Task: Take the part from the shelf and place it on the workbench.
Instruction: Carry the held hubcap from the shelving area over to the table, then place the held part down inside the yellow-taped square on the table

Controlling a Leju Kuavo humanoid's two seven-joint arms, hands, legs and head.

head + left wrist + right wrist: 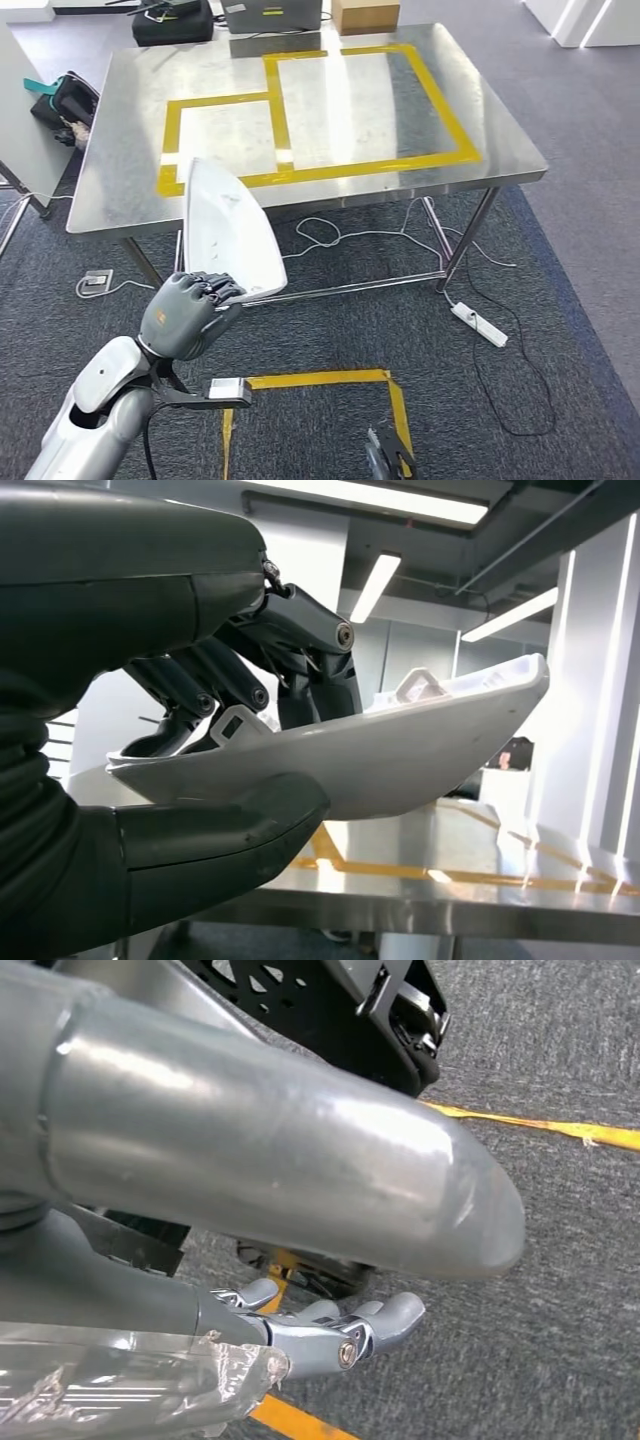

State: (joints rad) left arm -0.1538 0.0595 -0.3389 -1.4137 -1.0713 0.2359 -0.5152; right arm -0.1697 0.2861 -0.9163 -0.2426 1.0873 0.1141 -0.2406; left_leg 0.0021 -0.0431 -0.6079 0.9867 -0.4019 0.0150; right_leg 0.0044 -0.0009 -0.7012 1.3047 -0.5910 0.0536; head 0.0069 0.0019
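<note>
While the left hand (187, 314) hangs over the grey carpet (340, 330) short of the table's near edge, it grips the white moulded part (226, 228) by its wide end: dark fingers (226, 675) curl over the inner face, the thick thumb (226, 830) presses up from beneath. The part is a curved plastic shell, tapering to a rounded point; its tip overlaps the near edge of the workbench in the head view and is held above the floor, resting on nothing. Small raised tabs stand on its inner face in the left wrist view.

Workbench (121, 150): stainless steel top on slanted metal legs, marked with yellow tape (281, 110) in two adjoining rectangles, the smaller on the left, the larger on the right.

Right hand (324, 1335): seen low beside the robot's silver arm, over the carpet; fingers lie extended and loosely together, holding nothing.

Floor items: yellow tape corner (377, 385) on the carpet near the robot; white power strip (480, 324) beside the table's right leg, with white and black cables trailing under the table.

Far side of the table: black case (172, 22), cardboard box (365, 14). Left of the table: black bag with teal strap (60, 100).
</note>
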